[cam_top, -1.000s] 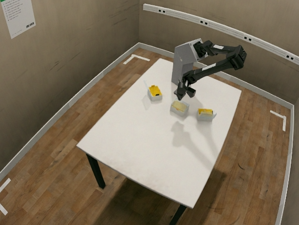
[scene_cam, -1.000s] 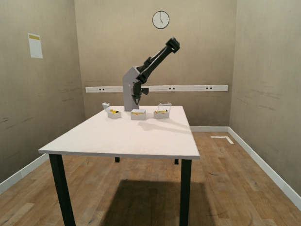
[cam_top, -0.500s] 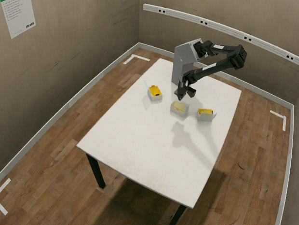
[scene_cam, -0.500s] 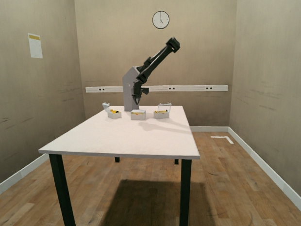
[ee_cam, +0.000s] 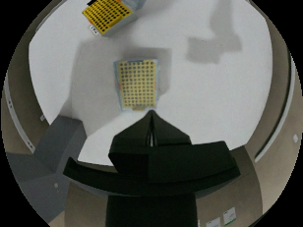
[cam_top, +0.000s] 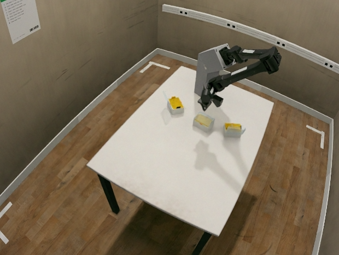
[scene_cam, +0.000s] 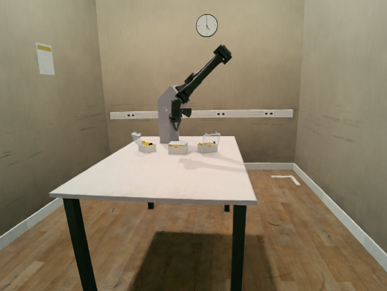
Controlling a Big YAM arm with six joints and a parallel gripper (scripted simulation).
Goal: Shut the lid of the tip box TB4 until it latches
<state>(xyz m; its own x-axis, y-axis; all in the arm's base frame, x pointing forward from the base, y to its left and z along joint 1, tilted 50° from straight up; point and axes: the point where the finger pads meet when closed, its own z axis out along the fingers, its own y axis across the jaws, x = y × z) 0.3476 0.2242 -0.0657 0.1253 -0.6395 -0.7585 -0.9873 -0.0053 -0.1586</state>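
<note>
Three small white tip boxes with yellow racks stand in a row on the white table. The middle box [cam_top: 203, 121] has its clear lid lying down over the rack; it also shows in the exterior view [scene_cam: 177, 147] and the wrist view [ee_cam: 138, 84]. I cannot tell whether the lid is latched, and I cannot read any labels. The left box [cam_top: 175, 104] and the right box [cam_top: 233, 129] have their lids standing open. My gripper [cam_top: 204, 108] is shut and empty. It points down and hangs a little above and behind the middle box, apart from it.
The grey arm pedestal [cam_top: 208, 69] stands on the table just behind the boxes. Another open box [ee_cam: 104, 13] shows at the upper left of the wrist view. The arm's shadow [cam_top: 204, 155] falls in front of the boxes.
</note>
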